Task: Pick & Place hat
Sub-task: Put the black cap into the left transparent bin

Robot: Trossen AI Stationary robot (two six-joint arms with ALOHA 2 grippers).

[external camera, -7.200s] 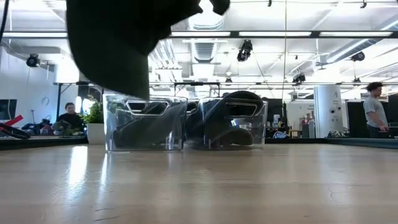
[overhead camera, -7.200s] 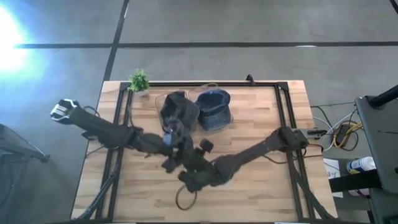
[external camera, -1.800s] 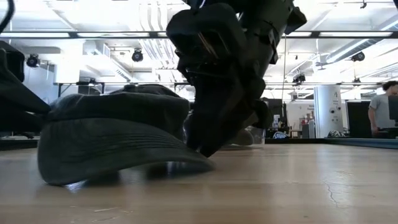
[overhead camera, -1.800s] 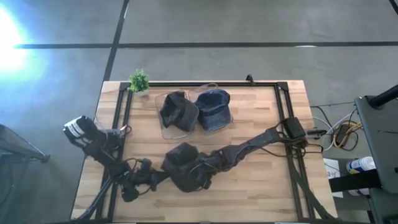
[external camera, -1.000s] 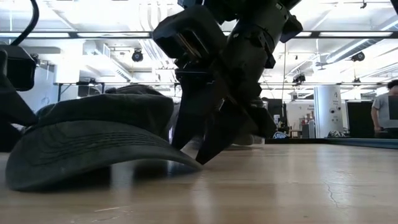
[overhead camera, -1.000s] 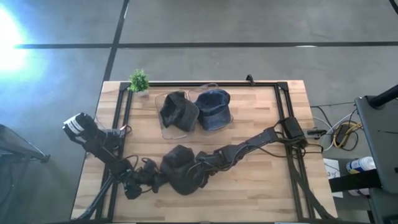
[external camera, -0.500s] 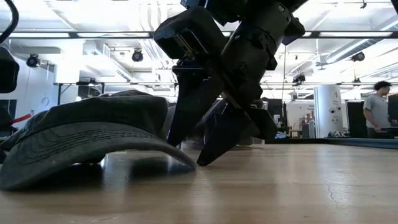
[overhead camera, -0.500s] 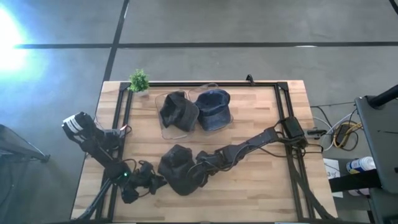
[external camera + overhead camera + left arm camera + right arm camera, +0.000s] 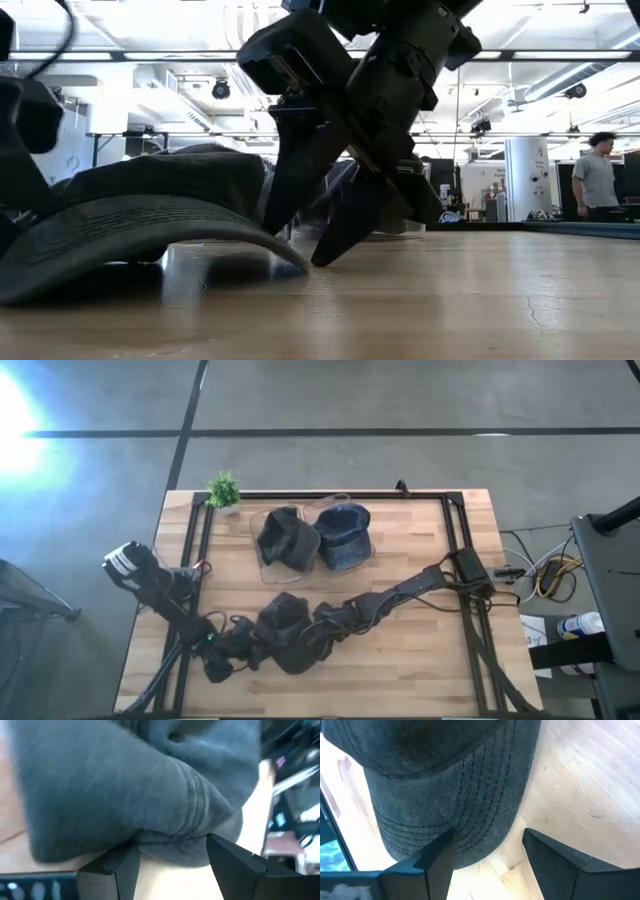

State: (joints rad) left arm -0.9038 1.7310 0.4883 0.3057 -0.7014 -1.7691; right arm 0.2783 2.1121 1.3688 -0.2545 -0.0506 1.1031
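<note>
currently the dark grey hat (image 9: 283,628) lies flat on the wooden worktop (image 9: 420,650), on the near side of the two clear bins (image 9: 312,540), well apart from them. each bin holds a cap: a dark one (image 9: 286,536) in the bin nearer the potted plant (image 9: 224,489), a blue one (image 9: 344,535) in the other.

both grippers are at the hat. left gripper (image 9: 243,648) sits on the side of the hat toward the left arm's base, fingers (image 9: 120,867) apart, spread around a fold of the crown's edge, not closed on it. right gripper (image 9: 318,637) sits on the opposite side, fingers (image 9: 432,857) apart too, straddling the stitched brim.

low view: the hat (image 9: 150,225) rests brim-down, brim edge curving up off the worktop; right gripper (image 9: 330,225) is angled down just beside it, tips at the worktop surface. a person (image 9: 598,185) stands far off in the room behind.
</note>
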